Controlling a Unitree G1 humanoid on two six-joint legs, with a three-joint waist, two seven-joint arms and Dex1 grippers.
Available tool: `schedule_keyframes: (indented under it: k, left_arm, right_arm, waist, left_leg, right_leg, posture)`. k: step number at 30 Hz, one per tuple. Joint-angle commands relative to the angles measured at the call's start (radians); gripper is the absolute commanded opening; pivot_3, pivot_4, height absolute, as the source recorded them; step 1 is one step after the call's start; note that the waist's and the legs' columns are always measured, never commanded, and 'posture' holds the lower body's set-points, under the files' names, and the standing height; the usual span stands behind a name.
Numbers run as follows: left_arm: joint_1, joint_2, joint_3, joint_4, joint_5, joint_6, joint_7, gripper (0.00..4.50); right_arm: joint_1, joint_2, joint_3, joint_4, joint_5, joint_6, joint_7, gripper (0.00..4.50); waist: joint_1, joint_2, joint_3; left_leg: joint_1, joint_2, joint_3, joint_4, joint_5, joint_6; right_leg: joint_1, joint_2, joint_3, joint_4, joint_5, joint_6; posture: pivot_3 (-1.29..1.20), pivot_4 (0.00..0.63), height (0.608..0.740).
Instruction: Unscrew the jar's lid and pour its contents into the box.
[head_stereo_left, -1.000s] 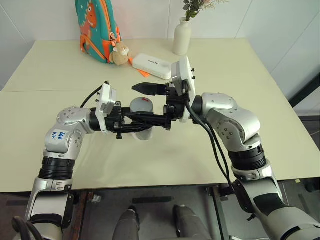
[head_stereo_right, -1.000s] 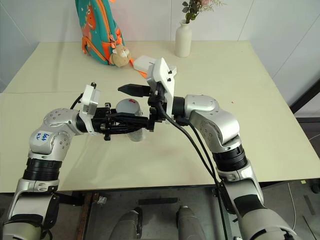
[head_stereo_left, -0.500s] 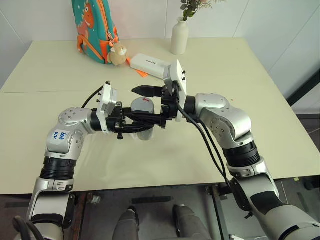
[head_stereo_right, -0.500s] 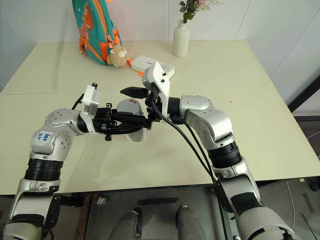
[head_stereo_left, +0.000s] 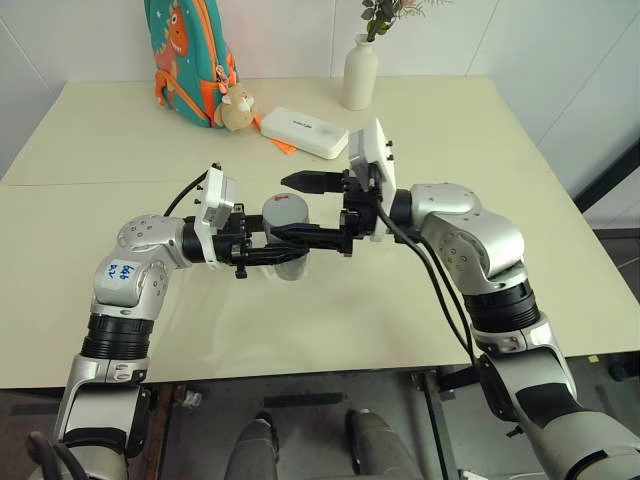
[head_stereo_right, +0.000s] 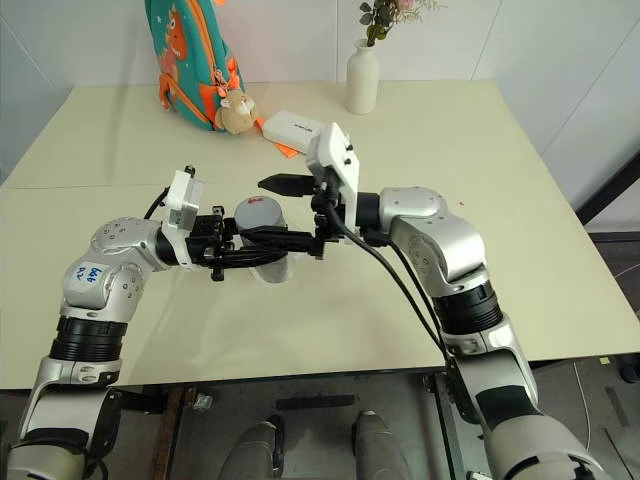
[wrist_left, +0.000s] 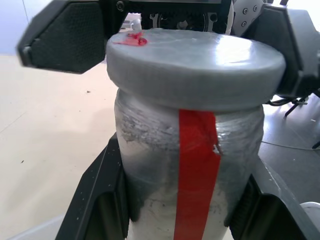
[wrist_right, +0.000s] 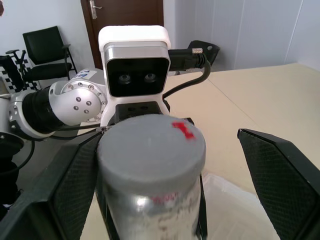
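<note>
Your left gripper (wrist_left: 175, 200) is clamped on the jar (wrist_left: 187, 165); lid (wrist_left: 195, 60) on

You've got the jar upright above the table (head_stereo_left: 420, 130), well in front of the white vase (head_stereo_left: 360, 72), red label strip facing the left wrist camera. Your right gripper (head_stereo_left: 312, 208) is spread wide at the lid, one finger each side, neither touching it. The box (wrist_right: 235, 200) is only a clear edge under the jar. Can't see the contents

My matt black fingers (wrist_left: 100, 200) pinch a cloudy, scuffed plastic jar (wrist_left: 165, 165); its grey lid (wrist_left: 195, 60) looks smooth, perhaps painted.
</note>
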Motion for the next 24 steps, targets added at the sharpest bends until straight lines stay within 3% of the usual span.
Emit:
schedule_keyframes:
  k: [1,24]
  left_arm:
    - [-0.011,-0.007,0.024,-0.044,-0.035,-0.013,-0.015,1.94]
    - [0.001,0.006,0.04,-0.051,-0.034,-0.007,-0.019,1.94]
  right_arm:
    - [0.007,-0.027,-0.053,-0.026,0.018,-0.007,0.009,4.46]
    - [0.022,-0.106,-0.097,0.037,0.01,-0.026,0.062,4.46]
  waist:
    - [-0.001,0.0,0.0]
    - [-0.001,0.0,0.0]
  left_leg:
    - [0.0,0.0,0.0,0.0,0.0,0.0]
    - [0.0,0.0,0.0,0.0,0.0,0.0]
  right_leg:
    - [0.0,0.0,0.0,0.0,0.0,0.0]
    - [0.0,0.0,0.0,0.0,0.0,0.0]
  posture:
    - [0.0,0.15,0.74]
    - [0.0,0.15,0.74]
